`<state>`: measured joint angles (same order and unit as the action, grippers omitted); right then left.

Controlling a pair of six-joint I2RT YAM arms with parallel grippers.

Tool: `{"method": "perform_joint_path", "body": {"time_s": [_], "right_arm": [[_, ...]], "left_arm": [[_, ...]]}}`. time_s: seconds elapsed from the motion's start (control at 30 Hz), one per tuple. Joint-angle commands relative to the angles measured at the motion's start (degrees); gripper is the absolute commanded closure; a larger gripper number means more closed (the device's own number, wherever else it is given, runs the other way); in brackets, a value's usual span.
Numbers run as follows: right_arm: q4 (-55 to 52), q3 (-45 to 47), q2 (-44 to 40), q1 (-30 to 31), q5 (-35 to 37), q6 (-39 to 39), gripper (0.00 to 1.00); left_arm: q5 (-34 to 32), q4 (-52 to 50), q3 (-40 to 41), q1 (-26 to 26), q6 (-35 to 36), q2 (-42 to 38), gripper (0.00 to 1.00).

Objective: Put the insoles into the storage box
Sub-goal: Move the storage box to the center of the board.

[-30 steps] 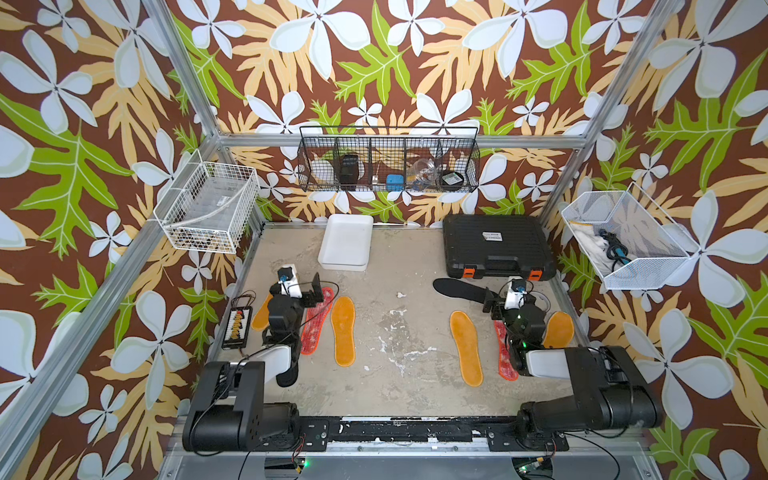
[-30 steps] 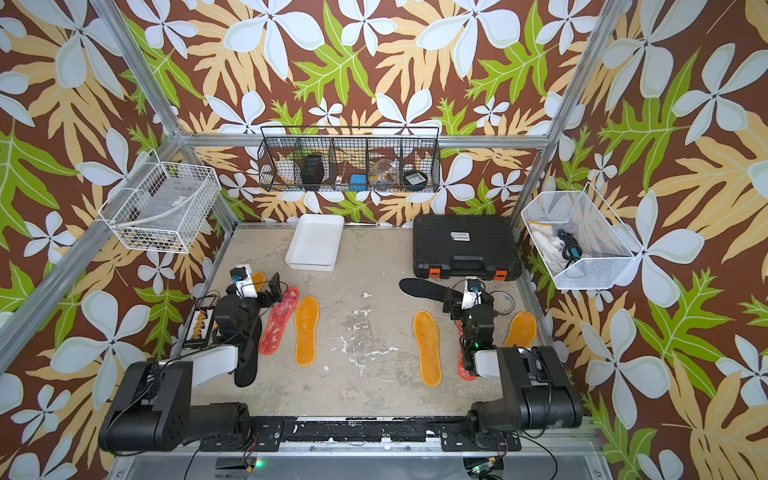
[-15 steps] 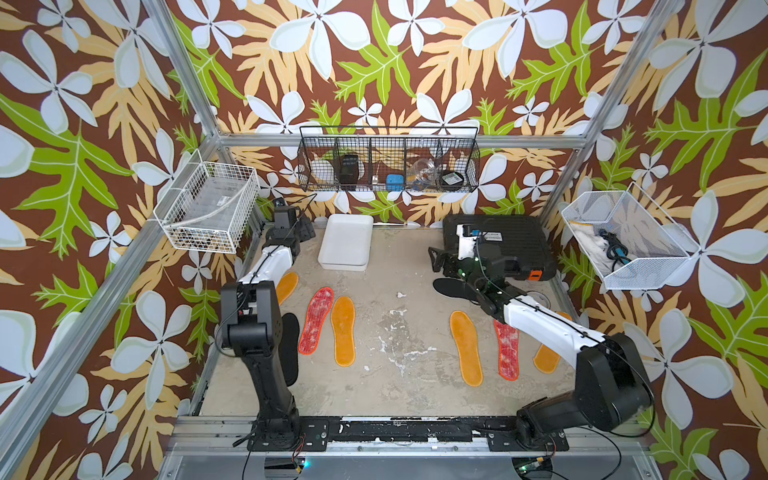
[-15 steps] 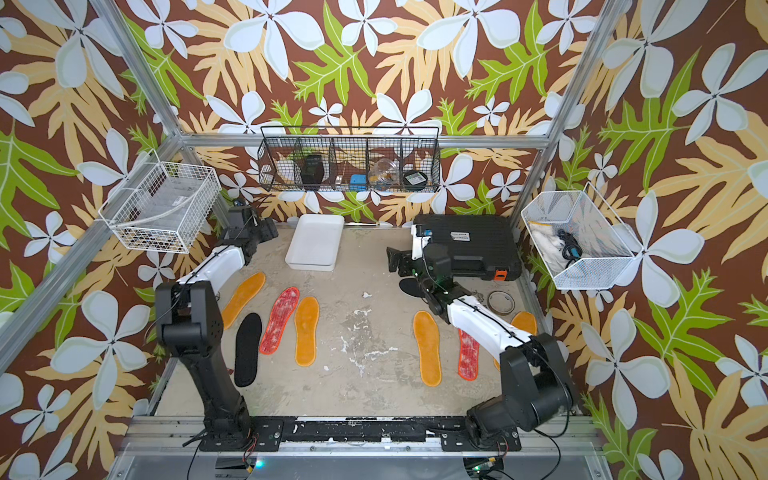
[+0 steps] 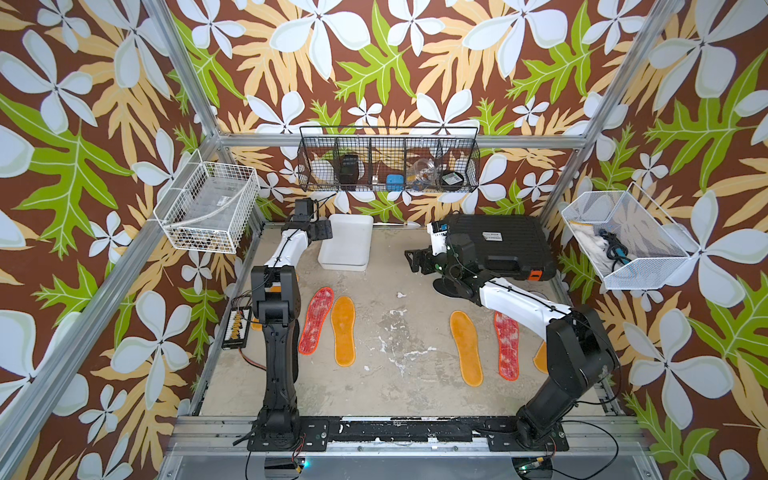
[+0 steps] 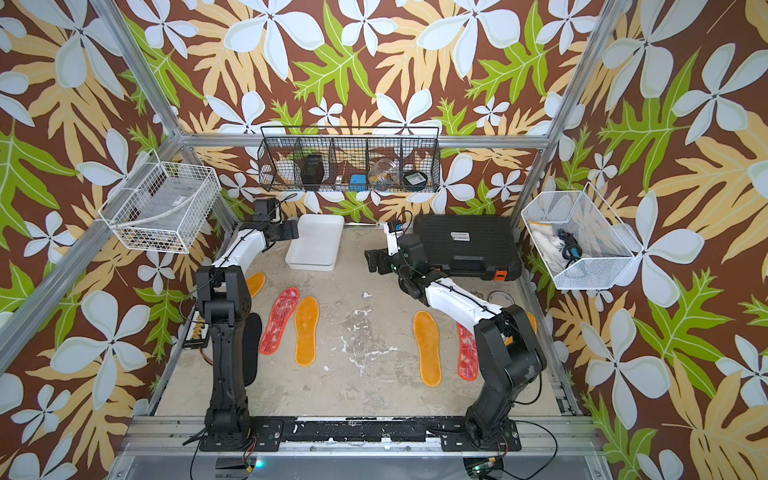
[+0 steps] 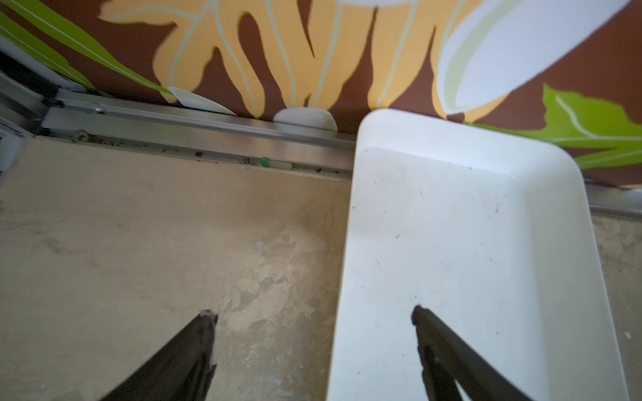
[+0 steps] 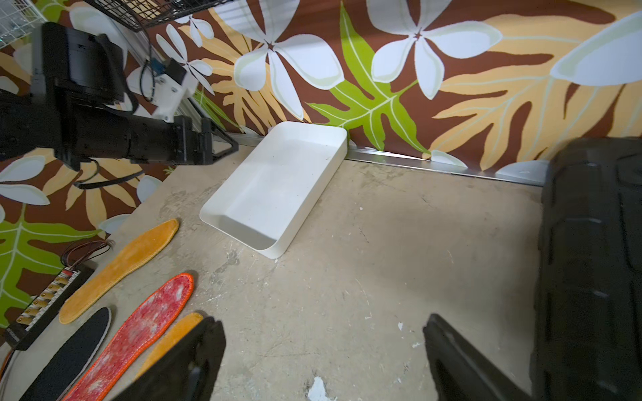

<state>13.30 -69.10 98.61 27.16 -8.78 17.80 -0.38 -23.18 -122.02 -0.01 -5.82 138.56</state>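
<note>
At 11 o'clock on the counter (image 5: 395, 374), the left fingers (image 7: 180, 354), apart and empty, have arrived over the storage box (image 5: 345, 245) wall. The right fingers (image 8: 462, 364), also apart, came to 1 o'clock. All insoles (image 5: 343, 330) lie outside, so loading probably has not started.

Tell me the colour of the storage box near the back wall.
The storage box is plain white; the right wrist view shows it best.

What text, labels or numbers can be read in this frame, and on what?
Nothing legible.
Sticker on black case: print too small to read.
Label on dark item in black wire basket: blurred.
Strip label inside white wire basket: blurred.
</note>
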Motion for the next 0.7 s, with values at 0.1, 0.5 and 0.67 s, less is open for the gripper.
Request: {"method": "perform_joint_path", "body": {"time_s": [0.1, 0.5, 0.67], "right_arm": [[-1.94, -0.90, -0.41, 0.29, 0.30, 0.20, 0.07], [-2.94, 4.17, -6.45, 0.26, 1.93, 0.37, 0.07], [-3.46, 5.61, -8.46, 0.26, 2.44, 0.27, 0.07]], "left_arm": [[1.01, -1.73, 0.99, -1.44, 0.99, 1.24, 0.18], [-0.39, -2.31, 1.95, -2.78, 0.38, 2.41, 0.42], [-1.63, -2.40, 3.14, -3.10, 0.42, 2.34, 0.53]]}}
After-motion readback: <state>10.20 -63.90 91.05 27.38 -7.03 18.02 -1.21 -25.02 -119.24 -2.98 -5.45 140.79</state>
